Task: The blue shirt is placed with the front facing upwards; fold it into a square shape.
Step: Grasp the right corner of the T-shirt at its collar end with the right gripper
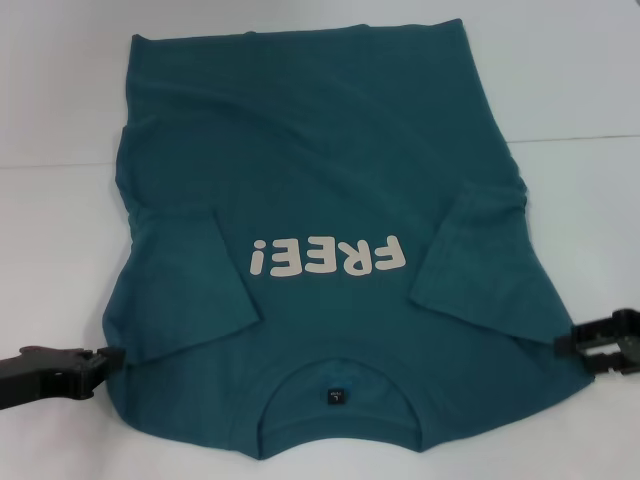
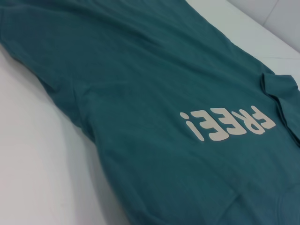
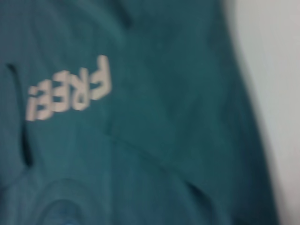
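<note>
Only in head view: left tool (image 1: pixel 108 360), right tool (image 1: pixel 575 340) flank blue shirt (image 1: pixel 320 160); left shut, right open.

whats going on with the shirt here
A two-armed robot is working on folding the blue shirt, which lies front up on the white table with its collar toward the robot and the FREE! lettering showing. Both sleeves are already folded inward over the chest. The left hand sits at the shirt's left shoulder edge and the right hand at the right shoulder edge, both low by the table. The body is not yet folded into a square.
</note>
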Action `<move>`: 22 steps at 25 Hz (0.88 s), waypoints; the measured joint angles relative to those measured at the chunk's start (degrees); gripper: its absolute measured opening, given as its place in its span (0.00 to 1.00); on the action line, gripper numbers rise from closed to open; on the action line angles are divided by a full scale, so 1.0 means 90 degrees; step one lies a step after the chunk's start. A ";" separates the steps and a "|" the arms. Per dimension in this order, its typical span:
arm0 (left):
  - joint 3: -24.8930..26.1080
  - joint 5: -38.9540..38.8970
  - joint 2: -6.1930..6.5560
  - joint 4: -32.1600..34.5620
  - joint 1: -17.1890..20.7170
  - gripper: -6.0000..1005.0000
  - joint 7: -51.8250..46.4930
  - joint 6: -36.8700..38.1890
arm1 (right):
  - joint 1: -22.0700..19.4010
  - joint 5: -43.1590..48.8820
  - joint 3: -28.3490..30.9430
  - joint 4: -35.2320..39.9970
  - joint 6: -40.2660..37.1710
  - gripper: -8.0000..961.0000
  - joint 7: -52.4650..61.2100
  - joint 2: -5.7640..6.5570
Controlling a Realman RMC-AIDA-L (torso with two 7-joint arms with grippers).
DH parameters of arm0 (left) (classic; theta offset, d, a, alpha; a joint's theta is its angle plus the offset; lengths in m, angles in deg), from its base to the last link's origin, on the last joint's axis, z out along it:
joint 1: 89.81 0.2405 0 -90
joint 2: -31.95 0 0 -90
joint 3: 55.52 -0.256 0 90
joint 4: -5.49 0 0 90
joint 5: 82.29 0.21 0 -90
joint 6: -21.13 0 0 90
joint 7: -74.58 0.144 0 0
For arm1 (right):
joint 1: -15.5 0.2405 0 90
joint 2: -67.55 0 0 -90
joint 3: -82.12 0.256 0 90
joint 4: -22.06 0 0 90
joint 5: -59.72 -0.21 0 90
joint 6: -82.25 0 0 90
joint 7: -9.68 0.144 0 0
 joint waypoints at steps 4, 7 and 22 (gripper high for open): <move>-0.0004 0.0000 0.0000 -0.0010 0.0001 0.01 0.0003 0.0000 | -0.0039 -0.0292 0.0028 0.0023 -0.0111 0.71 0.0020 0.0123; -0.0006 0.0000 0.0000 -0.0010 0.0003 0.01 0.0012 -0.0001 | -0.0047 -0.0271 0.0015 0.0010 -0.0082 0.71 0.0024 0.0152; -0.0003 0.0000 0.0000 -0.0009 0.0019 0.01 0.0019 -0.0001 | -0.0050 0.0088 -0.0035 -0.0017 0.0121 0.71 0.0007 0.0128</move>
